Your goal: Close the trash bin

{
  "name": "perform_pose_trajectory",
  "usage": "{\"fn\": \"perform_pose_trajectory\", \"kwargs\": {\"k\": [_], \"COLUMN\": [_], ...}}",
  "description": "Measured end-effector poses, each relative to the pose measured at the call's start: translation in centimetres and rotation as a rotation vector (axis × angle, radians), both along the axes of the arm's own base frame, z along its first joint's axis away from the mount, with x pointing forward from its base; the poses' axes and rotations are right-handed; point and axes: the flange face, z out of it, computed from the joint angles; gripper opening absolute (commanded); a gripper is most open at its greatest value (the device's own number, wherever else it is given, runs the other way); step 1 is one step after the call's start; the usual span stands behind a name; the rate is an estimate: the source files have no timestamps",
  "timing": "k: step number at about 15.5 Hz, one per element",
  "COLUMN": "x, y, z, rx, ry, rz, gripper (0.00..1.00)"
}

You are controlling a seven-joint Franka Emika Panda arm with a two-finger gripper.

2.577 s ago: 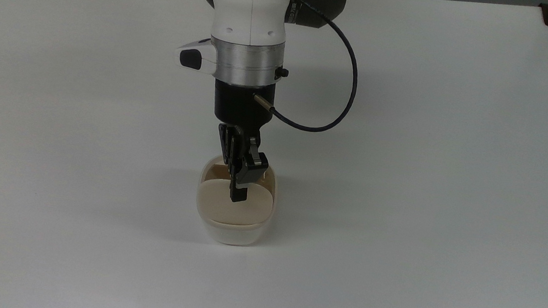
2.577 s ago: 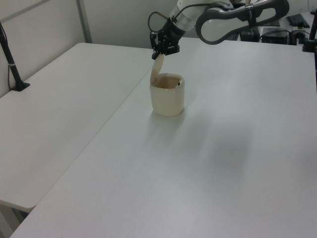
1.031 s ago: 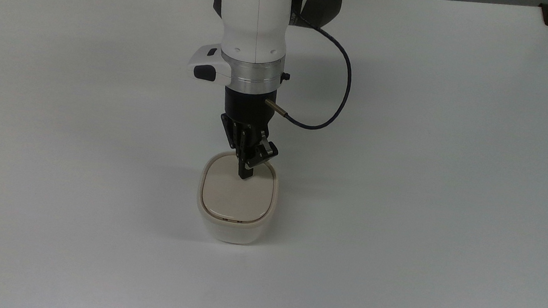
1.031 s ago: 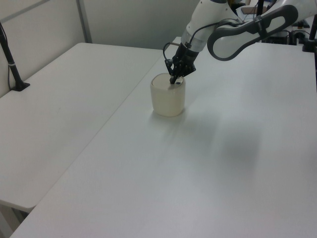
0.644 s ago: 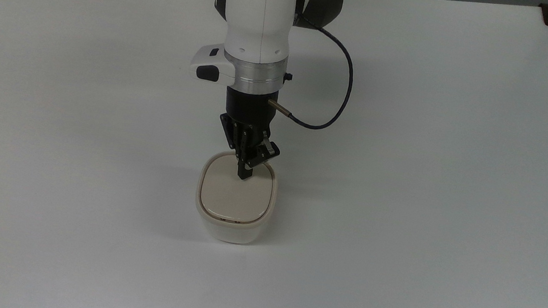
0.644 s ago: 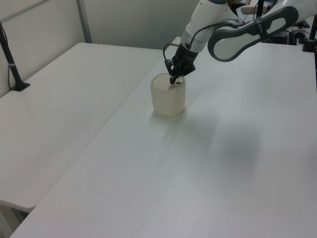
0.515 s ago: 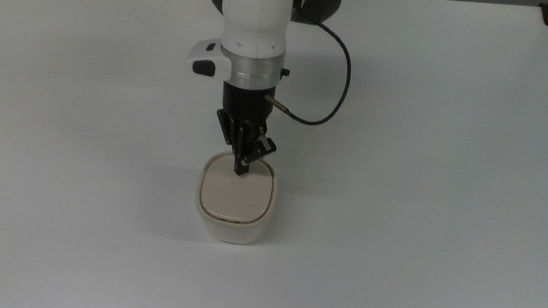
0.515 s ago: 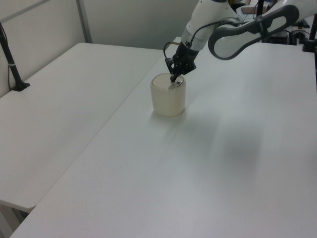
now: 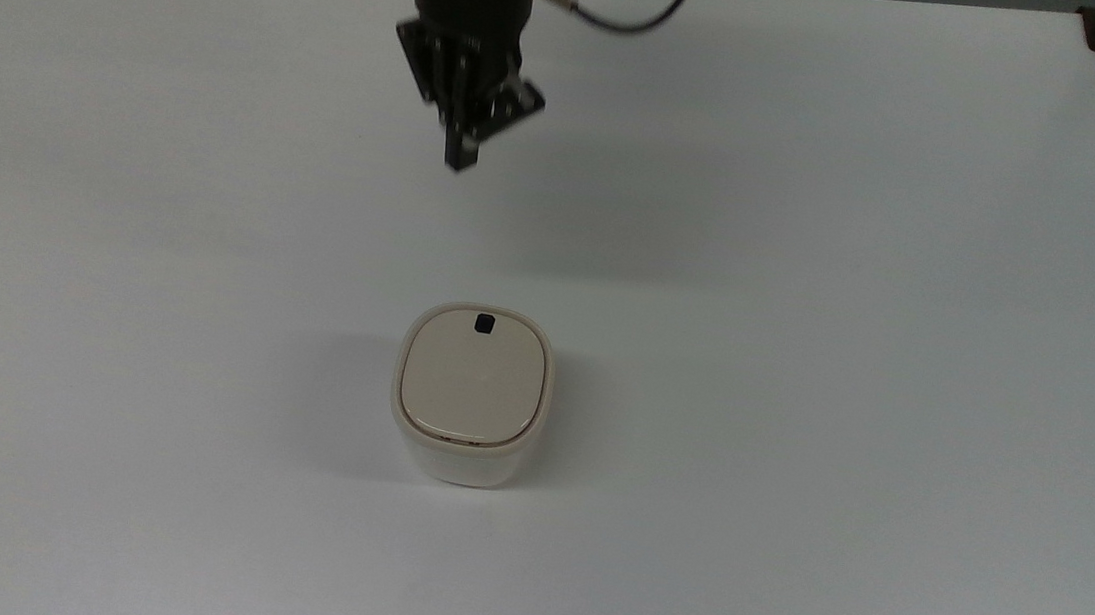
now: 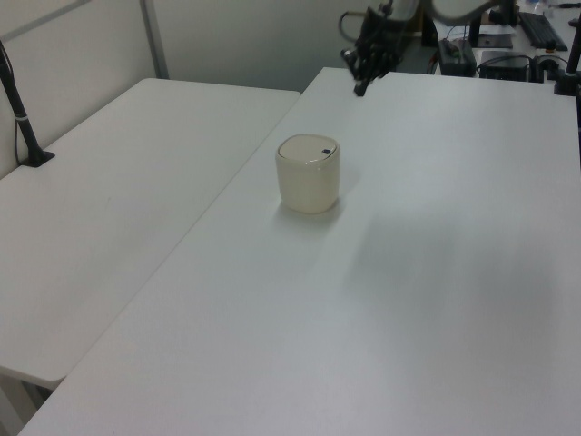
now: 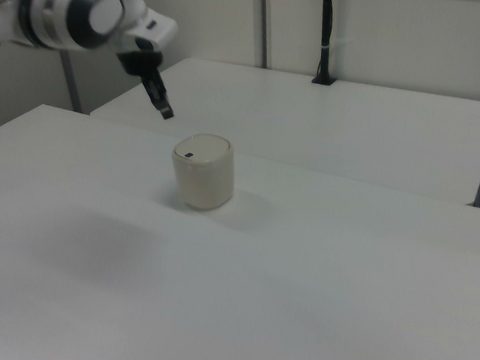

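The trash bin [image 9: 470, 401] [image 10: 308, 173] [image 11: 202, 172] is a small cream-white rounded-square tub near the middle of the white table. Its beige flap lid [image 9: 470, 377] lies flat on the rim, and a small black button [image 9: 485, 323] shows at the lid's far edge. My gripper [image 9: 461, 161] [image 10: 361, 89] [image 11: 166, 113] hangs in the air well behind the bin, apart from it, near the top view's upper edge. Its black fingers are shut together with nothing between them.
The white table [image 9: 807, 323] spreads wide on all sides of the bin. A second white table [image 10: 118, 182] adjoins it at the left view's left. Black posts [image 10: 23, 118] [image 11: 324, 35] stand clamped at the far table edges.
My gripper lifted off the lid and drew back up and away from the bin. The lid, tilted up 2.6 s ago, lies flat, and its black button shows.
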Motion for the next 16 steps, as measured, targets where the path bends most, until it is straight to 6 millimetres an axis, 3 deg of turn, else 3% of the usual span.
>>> {"fn": "perform_pose_trajectory", "kwargs": {"k": [2,5,10,16], "x": [-2.5,-5.3,-8.3,-9.4], "y": [-0.3,-1.2,-2.0,-5.5], "z": [2.8,5.2,7.0,7.6], "rx": [0.007,0.014,-0.023,-0.06], "ry": [0.045,0.107,0.188,0.224], "rz": [0.047,0.097,0.249,0.452], "gripper": [1.0,1.0,1.0,1.0]}}
